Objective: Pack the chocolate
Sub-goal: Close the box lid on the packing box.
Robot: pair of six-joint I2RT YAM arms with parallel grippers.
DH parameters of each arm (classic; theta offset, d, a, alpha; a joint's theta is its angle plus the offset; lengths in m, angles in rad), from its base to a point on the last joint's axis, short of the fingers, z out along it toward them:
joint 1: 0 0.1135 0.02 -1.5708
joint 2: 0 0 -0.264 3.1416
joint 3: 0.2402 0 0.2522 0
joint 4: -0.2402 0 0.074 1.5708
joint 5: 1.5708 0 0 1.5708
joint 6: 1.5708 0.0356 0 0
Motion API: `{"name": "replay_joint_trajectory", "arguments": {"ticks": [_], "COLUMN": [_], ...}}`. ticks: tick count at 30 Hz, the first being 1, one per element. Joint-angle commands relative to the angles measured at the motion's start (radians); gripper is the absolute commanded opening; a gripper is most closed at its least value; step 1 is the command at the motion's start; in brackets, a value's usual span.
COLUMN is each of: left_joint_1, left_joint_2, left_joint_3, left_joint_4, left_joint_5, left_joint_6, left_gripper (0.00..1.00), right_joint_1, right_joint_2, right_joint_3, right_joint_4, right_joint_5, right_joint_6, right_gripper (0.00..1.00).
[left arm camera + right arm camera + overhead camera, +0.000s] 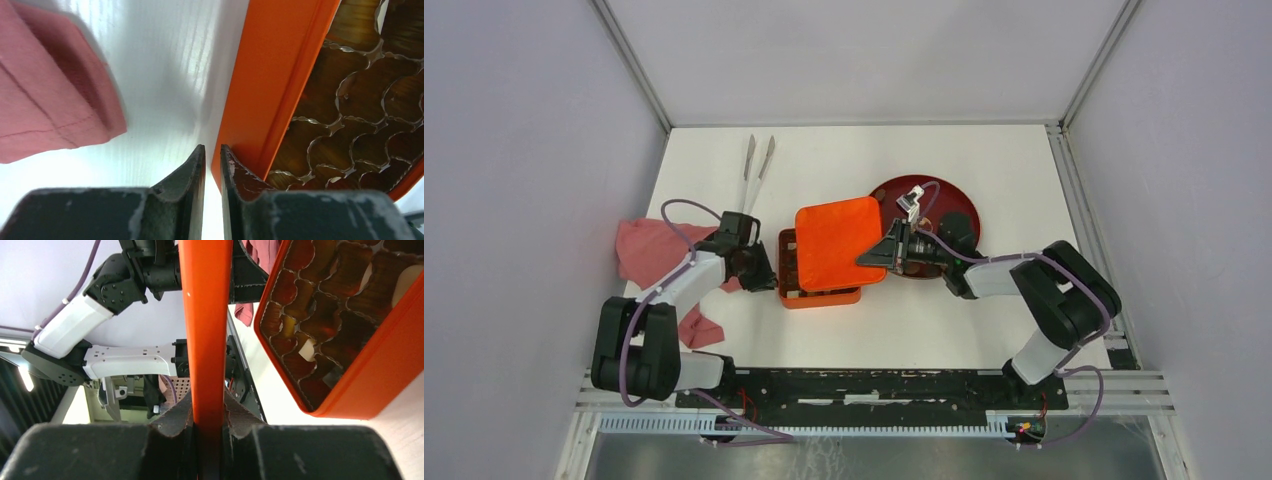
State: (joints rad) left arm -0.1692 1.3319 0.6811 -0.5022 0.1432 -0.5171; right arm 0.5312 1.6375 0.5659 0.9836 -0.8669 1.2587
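A white table (984,320) inside pale grey walls carries the orange box (821,297), whose tray holds the chocolate (308,349). The pieces are small and glossy, mostly dark and mid brown with a few cream-white, each in its own scalloped cell, below and slightly left of the right gripper (207,407). That gripper is clamped on the rim of the orange lid (205,315), which is tilted up above the box. The left gripper (212,152) has its jaws almost together with nothing clearly between them; the box wall is just right of its tips and the pink cloth (45,100) lies to their left. The pieces look light, rigid, smooth and easily chipped or smeared, so a gentle pinch across one piece's flanks would likely suit best
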Motion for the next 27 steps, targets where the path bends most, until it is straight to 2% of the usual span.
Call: {"name": "replay_joint_trajectory", "arguments": {"ticks": [1, 4, 10, 14, 20, 27], "left_joint_1": [-0.009, -0.009, -0.007, -0.007, -0.007, -0.008], "left_joint_2": [-0.044, -0.098, -0.344, -0.482, -0.564, -0.525], "left_joint_3": [-0.037, -0.030, 0.058, 0.119, 0.137, 0.105], "left_joint_4": [0.076, 0.037, -0.150, -0.228, -0.226, -0.161], "left_joint_5": [0.097, 0.057, -0.252, -0.365, -0.363, -0.300], "left_joint_6": [-0.072, -0.072, -0.078, -0.067, -0.070, -0.064], "left_gripper": [0.24, 0.24, 0.31, 0.36, 0.52, 0.72], "right_joint_1": [0.032, 0.052, 0.091, 0.117, 0.147, 0.157], "right_joint_2": [0.039, 0.069, 0.127, 0.156, 0.224, 0.260], "right_joint_3": [0.039, 0.075, 0.128, 0.182, 0.261, 0.310], "right_joint_4": [0.179, 0.131, 0.074, -0.038, -0.102, -0.252], "right_joint_5": [0.051, 0.068, 0.106, 0.150, 0.210, 0.267], "right_joint_6": [0.093, 0.097, 0.140, 0.104, 0.116, 0.121], "right_gripper": [0.00, 0.01, 0.02, 0.02, 0.03, 0.03]}}
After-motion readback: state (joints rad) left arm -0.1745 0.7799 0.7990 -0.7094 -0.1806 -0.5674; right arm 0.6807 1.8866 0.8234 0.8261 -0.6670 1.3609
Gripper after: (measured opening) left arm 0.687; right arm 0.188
